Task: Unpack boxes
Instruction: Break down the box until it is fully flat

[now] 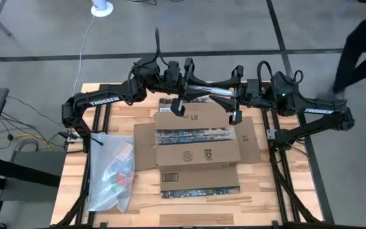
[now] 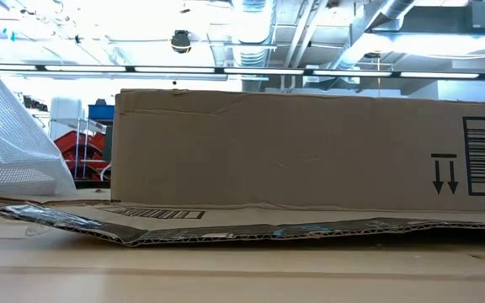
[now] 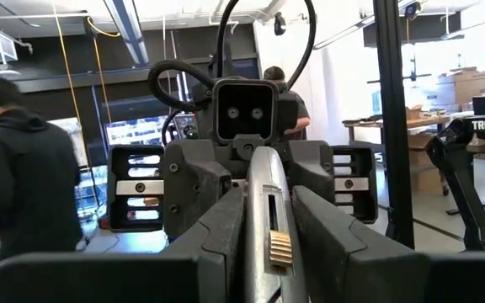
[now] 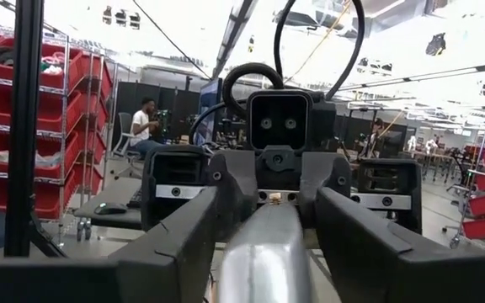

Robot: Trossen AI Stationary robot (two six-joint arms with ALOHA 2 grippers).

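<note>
**Cardboard box at table centre, flaps open**

Brown corrugated box (image 1: pixel 197 154) sits mid-table, flaps spread flat. Left gripper (image 1: pixel 203 93) and right gripper (image 1: pixel 216 93) meet nose to nose above its far edge, the left closed on one end of a silver tool (image 1: pixel 211 93), the right open around the other. Plastic bag (image 1: pixel 113 172) lies beside the box.

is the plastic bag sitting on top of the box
No, the plastic bag lies on the table to the left of the box.

Box (image 2: pixel 310 147) interior hidden — bag (image 2: pixel 11 135) cut off at edge.
</note>
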